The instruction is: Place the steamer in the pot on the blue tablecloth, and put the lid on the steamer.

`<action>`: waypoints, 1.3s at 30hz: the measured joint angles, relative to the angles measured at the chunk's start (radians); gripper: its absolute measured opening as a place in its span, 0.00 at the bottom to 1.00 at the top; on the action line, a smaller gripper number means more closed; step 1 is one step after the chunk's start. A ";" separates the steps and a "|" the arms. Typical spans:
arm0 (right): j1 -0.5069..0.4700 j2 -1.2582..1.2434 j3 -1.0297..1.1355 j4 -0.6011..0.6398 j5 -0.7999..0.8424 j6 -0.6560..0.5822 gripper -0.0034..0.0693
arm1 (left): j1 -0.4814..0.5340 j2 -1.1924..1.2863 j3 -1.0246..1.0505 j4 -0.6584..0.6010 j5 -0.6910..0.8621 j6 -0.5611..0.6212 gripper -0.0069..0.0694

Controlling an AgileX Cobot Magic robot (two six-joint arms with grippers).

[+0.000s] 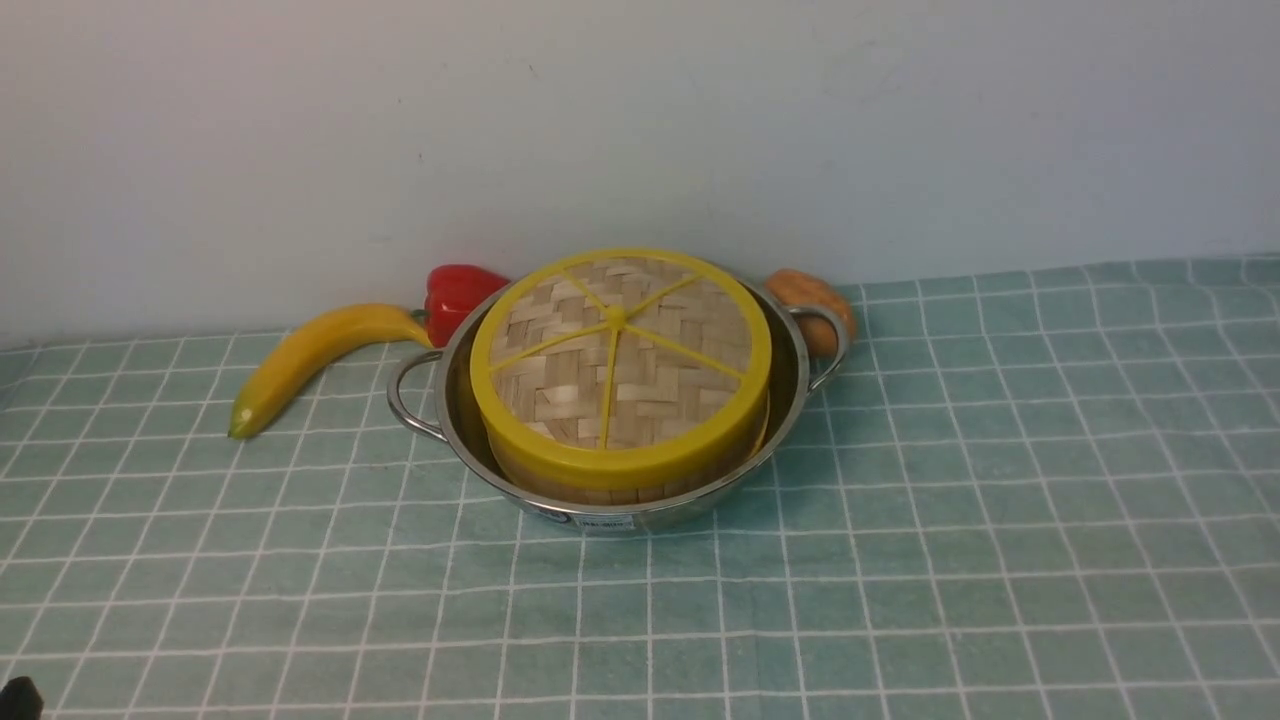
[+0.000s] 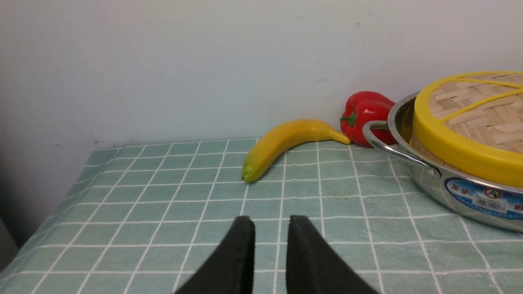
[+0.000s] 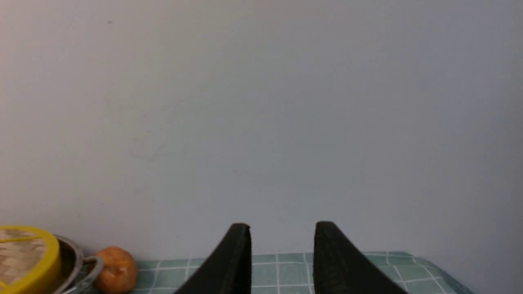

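Observation:
The steel pot [image 1: 790, 400] stands on the blue tablecloth [image 1: 900, 560] near the back wall. The steamer [image 1: 600, 490] sits inside it; only a strip of its woven side shows under the lid [image 1: 620, 360], which lies flat on top. Its contents are hidden. The left wrist view shows the pot [image 2: 461, 196] and lid [image 2: 470, 122] off to one side. My left gripper [image 2: 271, 222] hovers low over bare cloth, jaws slightly apart and empty. My right gripper [image 3: 282, 226] is open and empty, facing the wall, well away from the pot [image 3: 71, 257].
A yellow banana [image 1: 310, 355] and a red pepper [image 1: 455, 295] lie left of the pot by the wall. A brown potato-like thing [image 1: 815, 305] sits behind the pot's right handle. The wall stands close behind.

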 joint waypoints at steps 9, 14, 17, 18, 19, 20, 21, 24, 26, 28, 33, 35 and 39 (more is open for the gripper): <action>-0.020 -0.004 0.120 -0.002 -0.127 0.000 0.38 | 0.000 0.000 0.000 0.000 -0.003 0.000 0.27; -0.020 -0.006 0.120 -0.002 -0.034 0.007 0.38 | 0.000 0.000 0.000 0.000 -0.003 0.000 0.29; -0.020 -0.006 0.120 0.007 0.043 0.008 0.38 | 0.000 0.000 0.000 0.000 -0.003 0.000 0.30; -0.020 -0.006 0.120 0.013 0.087 0.008 0.38 | 0.000 0.000 0.000 0.000 -0.003 0.000 0.30; -0.020 -0.006 0.120 0.014 0.105 0.008 0.38 | 0.000 0.000 0.000 0.000 -0.003 0.000 0.30; -0.020 -0.006 0.120 0.016 0.120 0.008 0.38 | 0.000 0.000 0.000 0.000 -0.003 0.001 0.30; -0.020 -0.006 0.120 0.016 0.130 0.008 0.38 | 0.000 0.000 0.000 0.000 -0.003 0.001 0.30; -0.020 -0.006 0.120 0.016 0.164 0.008 0.38 | 0.000 0.000 0.000 0.000 -0.003 0.001 0.31; -0.020 -0.006 0.120 0.016 0.170 0.008 0.38 | 0.000 0.000 0.000 0.000 -0.003 0.001 0.31; -0.020 -0.006 0.120 0.016 0.172 0.009 0.38 | 0.000 0.000 0.000 0.000 -0.003 0.001 0.32; -0.020 -0.006 0.120 0.016 0.172 0.009 0.38 | 0.000 0.000 0.000 0.000 -0.003 0.001 0.33; -0.020 -0.006 0.120 0.016 0.172 0.009 0.38 | 0.000 0.000 0.000 0.000 -0.003 0.001 0.33; -0.020 -0.006 0.120 0.016 0.172 0.009 0.38 | 0.000 0.000 0.000 0.000 -0.003 0.001 0.34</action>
